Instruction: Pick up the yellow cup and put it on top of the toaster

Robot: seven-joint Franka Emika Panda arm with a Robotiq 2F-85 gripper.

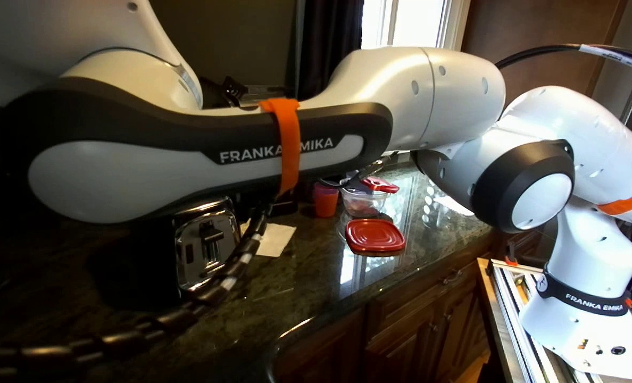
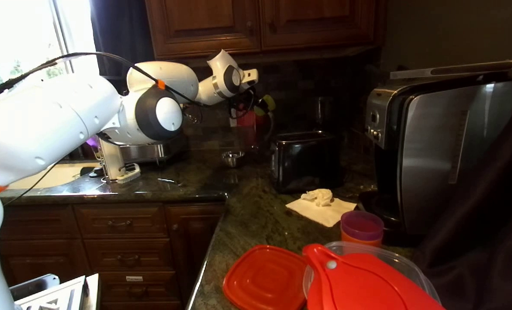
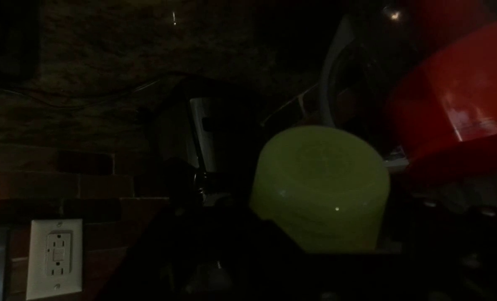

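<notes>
The yellow cup [image 2: 268, 101] is held in the air at my gripper [image 2: 260, 104] in an exterior view. It is above the counter, to the left of the toaster [image 2: 305, 161] and higher than its top. In the wrist view the cup [image 3: 321, 184] fills the middle, its closed base toward the camera, between dark fingers [image 3: 311, 255] that are hard to make out. The chrome end of the toaster [image 1: 207, 250] shows below the arm in an exterior view, with a black cable in front; gripper and cup do not show there.
A red object [image 2: 246, 129] stands behind the cup. A metal bowl [image 2: 233, 158] sits left of the toaster. A coffee maker [image 2: 445, 146], napkin [image 2: 323, 213], purple-and-orange cups [image 2: 362, 228], red lid [image 2: 264, 275] and clear container [image 2: 415, 269] are on the right side. Cabinets [image 2: 264, 26] hang above.
</notes>
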